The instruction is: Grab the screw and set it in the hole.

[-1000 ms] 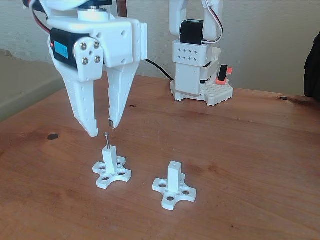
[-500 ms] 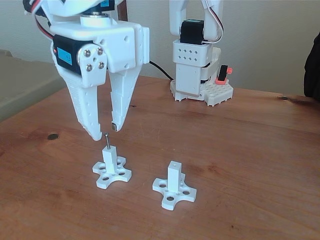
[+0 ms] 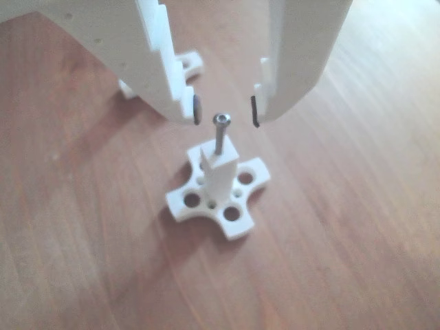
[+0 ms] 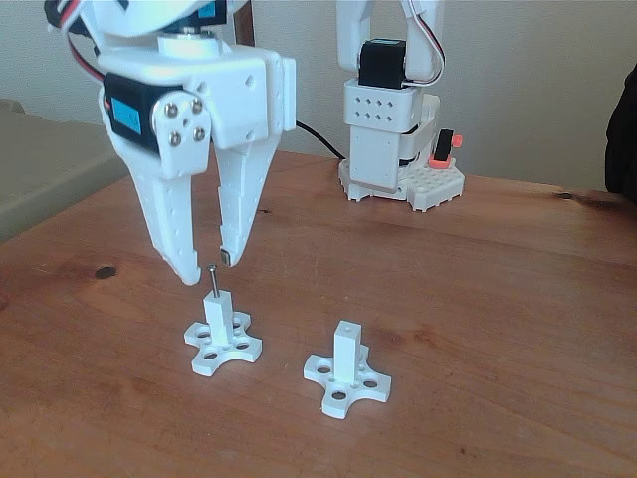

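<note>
The thin grey screw (image 4: 212, 280) stands upright in the hole at the top of the left white post (image 4: 218, 316) on its cross-shaped base (image 4: 223, 351). In the other view the screw (image 3: 220, 134) rises out of the post (image 3: 220, 175), head up. My gripper (image 4: 208, 265) hangs just above it, open, a fingertip on each side of the screw head and touching nothing. In the other view the gripper (image 3: 225, 110) frames the head between its dark pads (image 3: 197, 108). A second identical post (image 4: 347, 354) with an empty hole stands to the right.
The arm's white base (image 4: 398, 149) with an orange part stands at the back of the wooden table (image 4: 498, 329). A dark knot (image 4: 105, 271) marks the wood at left. A dark shape sits at the right edge.
The gripper has shifted slightly down and its fingers are still as far apart around the screw head. The screw stays upright in the left post.
</note>
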You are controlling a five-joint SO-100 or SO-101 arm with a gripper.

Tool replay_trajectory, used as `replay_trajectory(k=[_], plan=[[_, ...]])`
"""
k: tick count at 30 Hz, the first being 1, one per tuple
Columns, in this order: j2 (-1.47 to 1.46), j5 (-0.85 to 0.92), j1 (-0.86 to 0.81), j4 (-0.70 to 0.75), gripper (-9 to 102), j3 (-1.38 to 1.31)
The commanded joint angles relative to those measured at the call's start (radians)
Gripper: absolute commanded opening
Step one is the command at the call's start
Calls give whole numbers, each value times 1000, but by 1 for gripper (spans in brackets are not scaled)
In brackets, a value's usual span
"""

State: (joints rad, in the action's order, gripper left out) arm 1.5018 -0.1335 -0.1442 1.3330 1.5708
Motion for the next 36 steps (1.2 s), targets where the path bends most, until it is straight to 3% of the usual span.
replay_trajectory(k=[1,36], plan=[[18,8,6,-8,9,-84],[-17,18,-5,-35,7,-97]])
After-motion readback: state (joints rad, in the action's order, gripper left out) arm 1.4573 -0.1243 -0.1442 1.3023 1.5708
